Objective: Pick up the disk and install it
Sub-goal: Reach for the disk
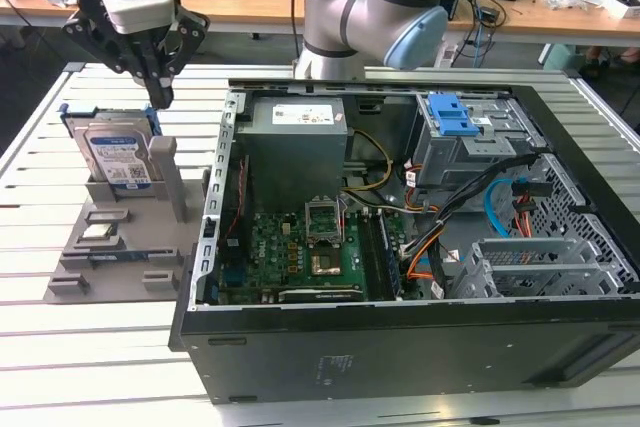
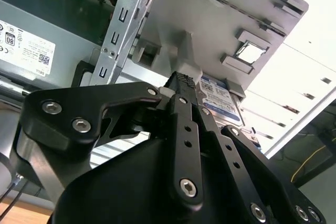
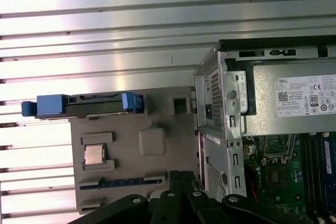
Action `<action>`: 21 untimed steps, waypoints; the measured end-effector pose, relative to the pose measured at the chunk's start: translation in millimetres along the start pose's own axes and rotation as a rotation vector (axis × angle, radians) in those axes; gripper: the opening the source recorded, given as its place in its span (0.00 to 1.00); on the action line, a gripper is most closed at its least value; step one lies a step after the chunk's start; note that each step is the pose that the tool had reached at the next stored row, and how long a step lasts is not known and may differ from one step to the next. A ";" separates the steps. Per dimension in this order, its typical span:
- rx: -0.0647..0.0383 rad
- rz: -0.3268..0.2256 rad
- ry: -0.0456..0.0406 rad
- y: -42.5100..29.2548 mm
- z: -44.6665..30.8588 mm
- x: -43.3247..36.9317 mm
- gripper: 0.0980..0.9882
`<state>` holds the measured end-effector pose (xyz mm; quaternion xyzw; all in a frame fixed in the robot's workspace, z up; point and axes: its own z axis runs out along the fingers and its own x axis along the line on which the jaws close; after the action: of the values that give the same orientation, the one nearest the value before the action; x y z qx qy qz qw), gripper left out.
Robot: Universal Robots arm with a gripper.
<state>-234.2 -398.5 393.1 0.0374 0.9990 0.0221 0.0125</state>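
Grey slatted metal table (image 1: 70, 367) carries everything I am looking at. In the exterior view, an open black computer case (image 1: 400, 347) lies on its side and takes up the middle and the exterior view's right. Inside it I see a green motherboard (image 1: 300, 247), a grey power supply (image 1: 295, 137), and a blue plastic latch on a grey metal cage (image 1: 455, 117). To the exterior view's left of the case sits a flat grey parts fixture (image 1: 110, 272). A small square silver chip (image 1: 97, 232) rests in one of its pockets. An upright grey post (image 1: 170, 177) rises from the fixture between the disk and the case wall, close beside the disk.

The disk (image 1: 118, 152) stands on edge in a slot at the far end of the fixture. The gripper (image 1: 160, 97) hangs just above the disk's top edge, over the corner nearest the post. I cannot tell whether the tip touches the bracket. The jaws are pressed together and hold nothing; in both wrist views the two black fingers (image 2: 181, 85) (image 3: 176, 179) lie side by side with no gap.

The disk is a flat silver rectangle with a blue-and-white label facing the exterior camera, framed by a blue plastic carrier. In the first wrist view I see it edge-on (image 3: 84, 104), a thin dark bar with blue ends. In the second wrist view its label (image 2: 220, 100) shows just beyond the fingertips.
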 end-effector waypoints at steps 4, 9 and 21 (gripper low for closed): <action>0.000 0.000 -0.0001 -0.5 -0.1 6.1 0.01; 0.000 0.000 0.0000 -1.3 -0.4 17.1 0.01; 0.000 0.000 0.0000 -3.1 -1.0 41.9 0.01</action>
<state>-276.2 -398.5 393.0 0.0374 0.9990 0.0221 0.0125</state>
